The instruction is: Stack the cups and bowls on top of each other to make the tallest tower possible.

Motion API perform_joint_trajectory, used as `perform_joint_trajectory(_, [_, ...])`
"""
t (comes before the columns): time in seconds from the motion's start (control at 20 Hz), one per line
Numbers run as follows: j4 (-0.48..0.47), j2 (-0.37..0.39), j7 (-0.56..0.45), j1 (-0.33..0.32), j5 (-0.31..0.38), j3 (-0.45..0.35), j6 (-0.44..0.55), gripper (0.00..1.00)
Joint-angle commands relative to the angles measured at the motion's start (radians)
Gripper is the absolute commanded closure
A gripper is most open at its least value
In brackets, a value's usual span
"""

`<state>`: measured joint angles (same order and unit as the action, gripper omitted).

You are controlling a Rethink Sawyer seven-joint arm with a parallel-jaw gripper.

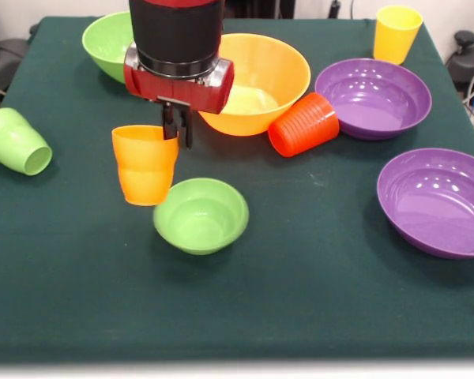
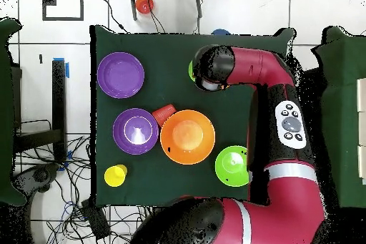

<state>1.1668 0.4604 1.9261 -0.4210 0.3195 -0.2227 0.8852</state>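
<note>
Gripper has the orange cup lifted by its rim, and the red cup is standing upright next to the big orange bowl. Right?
Not quite. The red cup lies on its side against the big orange bowl, as the front view shows. The rest holds: the gripper has the orange cup by its rim, lifted.

1. The dark green tablecloth [image 1: 300,260] looks like matt cloth.
2. The two purple bowls [image 1: 438,201] and the large orange-yellow bowl [image 1: 265,71] are glossy, smooth plastic with bright highlights.
3. The red cup [image 1: 304,124] has a ribbed plastic wall.
4. The orange cup [image 1: 144,164] has a stepped wall with a soft sheen.
</note>
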Motion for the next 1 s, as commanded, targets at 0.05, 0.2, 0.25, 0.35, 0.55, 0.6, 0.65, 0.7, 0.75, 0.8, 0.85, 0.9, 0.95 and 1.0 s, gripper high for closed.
perform_joint_trajectory(0.05, [0.089, 0.022, -0.012, 0.002, -0.031, -0.056, -0.008, 1.0])
perform_joint_trajectory(0.2, [0.099, 0.025, -0.017, -0.001, -0.033, -0.053, -0.023, 1.0])
perform_joint_trajectory(0.25, [0.099, 0.025, -0.02, -0.002, -0.032, -0.052, -0.025, 1.0])
perform_joint_trajectory(0.35, [0.099, 0.023, -0.026, -0.005, -0.031, -0.049, -0.028, 1.0])
perform_joint_trajectory(0.55, [0.093, 0.013, -0.033, -0.007, -0.023, -0.046, -0.049, 1.0])
perform_joint_trajectory(0.6, [0.092, 0.012, -0.033, -0.007, -0.022, -0.045, -0.049, 1.0])
perform_joint_trajectory(0.65, [0.084, 0.007, -0.032, -0.004, -0.02, -0.044, -0.047, 1.0])
perform_joint_trajectory(0.7, [0.082, 0.006, -0.032, -0.003, -0.02, -0.045, -0.048, 1.0])
perform_joint_trajectory(0.75, [0.081, 0.003, -0.03, -0.002, -0.019, -0.045, -0.052, 1.0])
perform_joint_trajectory(0.8, [0.08, 0.0, -0.028, 0.0, -0.019, -0.046, -0.056, 1.0])
perform_joint_trajectory(0.85, [0.079, -0.007, -0.018, 0.001, -0.021, -0.047, -0.067, 1.0])
perform_joint_trajectory(0.9, [0.078, -0.01, -0.011, 0.003, -0.023, -0.047, -0.07, 1.0])
perform_joint_trajectory(0.95, [0.064, -0.02, 0.005, 0.018, -0.013, -0.035, -0.07, 1.0])
perform_joint_trajectory(1.0, [0.05, -0.03, 0.02, 0.033, -0.003, -0.024, -0.07, 1.0])
